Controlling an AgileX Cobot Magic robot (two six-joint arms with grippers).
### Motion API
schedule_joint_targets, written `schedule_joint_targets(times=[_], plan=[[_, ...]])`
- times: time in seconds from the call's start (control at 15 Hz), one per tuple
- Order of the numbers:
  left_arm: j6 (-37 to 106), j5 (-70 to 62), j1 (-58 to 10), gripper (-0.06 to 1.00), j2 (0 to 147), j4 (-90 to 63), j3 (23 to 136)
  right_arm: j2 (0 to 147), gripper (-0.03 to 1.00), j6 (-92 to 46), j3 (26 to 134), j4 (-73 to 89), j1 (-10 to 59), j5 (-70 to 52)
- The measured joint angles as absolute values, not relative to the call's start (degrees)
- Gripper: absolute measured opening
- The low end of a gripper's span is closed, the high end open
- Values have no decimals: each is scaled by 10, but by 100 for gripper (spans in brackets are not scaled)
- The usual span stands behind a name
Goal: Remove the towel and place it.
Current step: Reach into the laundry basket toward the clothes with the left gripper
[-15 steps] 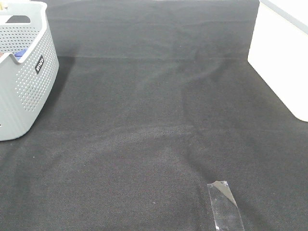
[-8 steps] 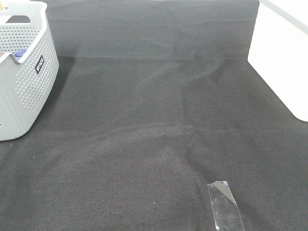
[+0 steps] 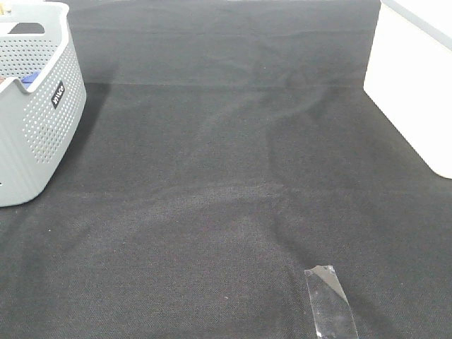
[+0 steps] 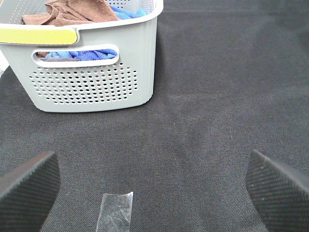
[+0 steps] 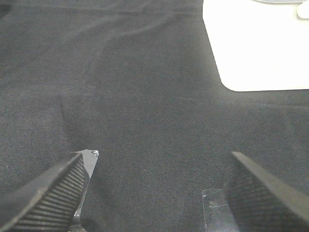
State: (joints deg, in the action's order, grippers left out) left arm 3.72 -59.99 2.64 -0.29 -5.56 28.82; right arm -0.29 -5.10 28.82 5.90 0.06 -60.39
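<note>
Black cloth [image 3: 226,176], basket [image 3: 42,120] at left edge, towel [image 4: 72,12] inside, white box [image 3: 413,92] at right

Staged lab tabletop: black cloth [image 3: 212,155], tape strip [image 3: 330,302], perforated basket [image 3: 42,120].

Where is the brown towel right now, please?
The left wrist view shows the towel bunched in the grey basket beside blue cloth, on the robot's left side.

A black cloth [image 3: 226,155] covers the whole counter, lightly wrinkled. A grey perforated plastic basket [image 3: 39,120] stands at the far left corner, with a blue cloth [image 4: 128,13] inside. A white rectangular object [image 3: 413,92] sits along the right edge. A strip of clear tape [image 3: 330,300] lies by the front edge.
</note>
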Motion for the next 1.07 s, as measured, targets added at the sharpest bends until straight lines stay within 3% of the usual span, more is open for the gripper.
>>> schedule_joint_targets(times=[1.07], plan=[[38, -600, 26, 99, -3, -56, 288, -3, 77, -51, 288, 59, 1, -604]])
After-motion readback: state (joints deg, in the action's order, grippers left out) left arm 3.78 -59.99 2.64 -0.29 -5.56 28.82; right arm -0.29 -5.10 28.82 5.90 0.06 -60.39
